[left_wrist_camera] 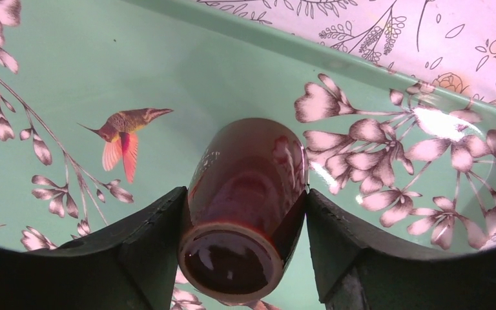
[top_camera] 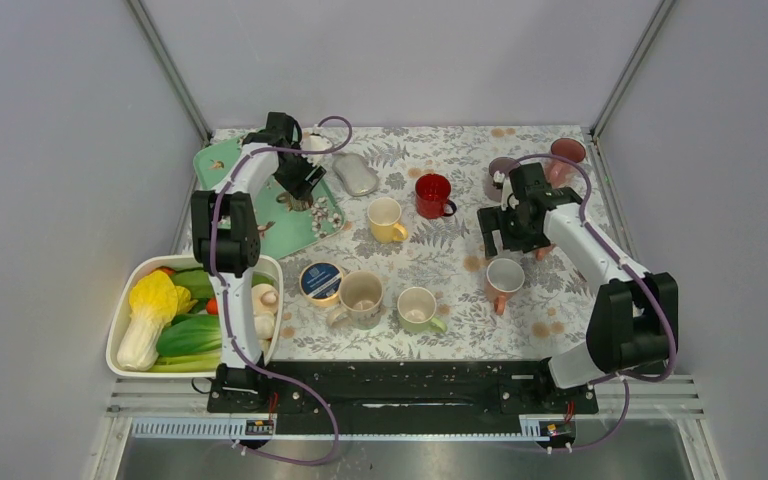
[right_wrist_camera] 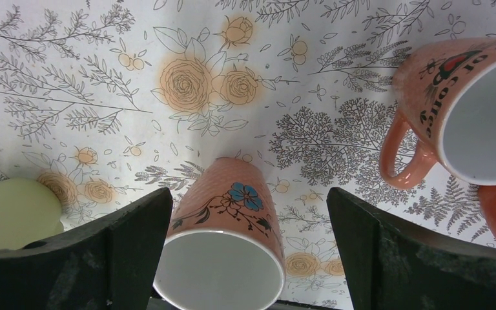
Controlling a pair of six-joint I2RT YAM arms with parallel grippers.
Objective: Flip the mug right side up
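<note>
Brown mug (left_wrist_camera: 245,187) is super glossy glazed ceramic, tray (left_wrist_camera: 168,58) smooth and shiny too, my fingers (left_wrist_camera: 142,252) matt black plastic.

The table (top_camera: 460,150) is holding at least 8 mugs (top_camera: 387,218), 1 green tray (top_camera: 215,160), 1 white tub (top_camera: 125,310) of vegetables (top_camera: 185,335), 1 round tin (top_camera: 320,280) and 1 grey oval object (top_camera: 357,175).
</note>
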